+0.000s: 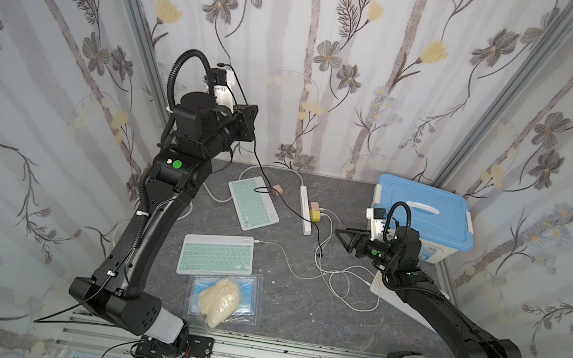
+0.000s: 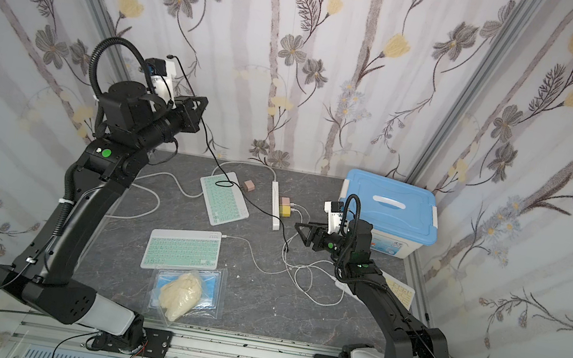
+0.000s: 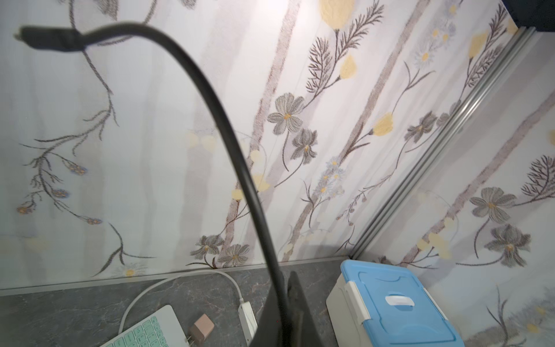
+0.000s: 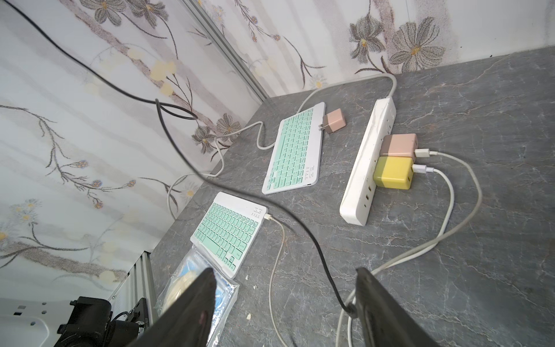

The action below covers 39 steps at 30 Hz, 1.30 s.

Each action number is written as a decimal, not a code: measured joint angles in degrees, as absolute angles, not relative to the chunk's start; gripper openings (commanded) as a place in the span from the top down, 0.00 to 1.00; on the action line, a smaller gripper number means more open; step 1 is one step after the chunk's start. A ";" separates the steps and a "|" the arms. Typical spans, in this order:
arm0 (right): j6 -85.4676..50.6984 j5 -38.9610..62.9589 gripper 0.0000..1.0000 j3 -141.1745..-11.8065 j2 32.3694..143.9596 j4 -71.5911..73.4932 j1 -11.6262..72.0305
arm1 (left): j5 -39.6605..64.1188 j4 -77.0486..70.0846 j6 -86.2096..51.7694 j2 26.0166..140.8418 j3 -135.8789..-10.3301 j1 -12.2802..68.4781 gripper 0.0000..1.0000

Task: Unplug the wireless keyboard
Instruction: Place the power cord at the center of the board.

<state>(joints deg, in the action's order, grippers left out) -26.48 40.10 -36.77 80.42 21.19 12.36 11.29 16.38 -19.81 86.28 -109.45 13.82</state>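
- Left wrist view: the left gripper [image 3: 289,300] is clenched on a black cable [image 3: 228,126]. The cable rises out of the closed fingers and arcs away, and its free plug [image 3: 36,37] hangs in the air in front of the flowered wall.
- In both top views the left arm is raised high above the back of the table [image 1: 296,306]. The black cable drops from it, forms a small loop over the far keyboard [image 1: 253,202], crosses the power strip [image 1: 305,210] and ends on the table near the right gripper [image 1: 342,235].
- The far keyboard, mint-keyed, lies at an angle near the back wall with no cable in its edge. A loose pink charger [image 1: 278,190] sits just beside its back corner.
- The near keyboard [image 1: 216,254] lies square to the front edge. A white cable [image 1: 287,262] is plugged into its right back corner.
- Right wrist view: the right gripper's jaws stand wide apart and grasp nothing. The black cable's lower end lies on the table, well below the fingers.
- A plugged pink charger [image 4: 399,145] and a yellow charger [image 4: 392,174] sit side by side in the power strip, each with a white lead.
- A clear bag [image 1: 224,300] touches the near keyboard's front edge.
- A blue-lidded box [image 1: 423,213] stands at the back right.
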 measured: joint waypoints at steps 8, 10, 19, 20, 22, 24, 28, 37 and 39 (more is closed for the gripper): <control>-26.30 40.10 0.27 -36.97 81.14 20.40 12.36 | 13.72 14.33 -24.36 97.30 -116.57 7.25 1.00; -26.06 40.07 0.26 -37.23 81.62 20.25 12.36 | 13.89 14.24 -24.67 98.83 -116.03 6.11 1.00; -26.04 39.66 0.25 -38.96 85.17 19.29 12.36 | 14.52 11.27 -25.67 104.64 -103.24 4.08 1.00; -26.04 39.64 0.24 -39.13 85.43 18.92 12.36 | 15.16 11.07 -25.67 106.34 -102.06 4.08 1.00; -26.02 39.31 0.24 -39.24 85.49 17.82 12.36 | 15.22 10.81 -25.67 108.66 -99.46 4.10 1.00; -26.00 39.11 0.24 -39.24 85.49 17.06 12.36 | 15.51 10.28 -25.67 109.95 -95.70 4.51 0.98; -25.63 38.74 0.23 -39.24 85.65 16.64 12.36 | 16.60 8.67 -25.50 113.27 -92.66 6.13 0.70; -25.58 38.04 0.22 -39.27 86.19 14.37 12.36 | 11.35 17.65 -25.41 121.75 -98.78 6.72 0.25; -25.41 37.69 0.22 -39.27 85.86 13.76 12.36 | 9.43 20.60 -24.88 121.95 -100.44 6.79 0.20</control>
<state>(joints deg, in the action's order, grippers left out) -25.41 37.69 -39.27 85.86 13.76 12.36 9.43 20.60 -24.88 121.95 -100.44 6.79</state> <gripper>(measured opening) 0.778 0.765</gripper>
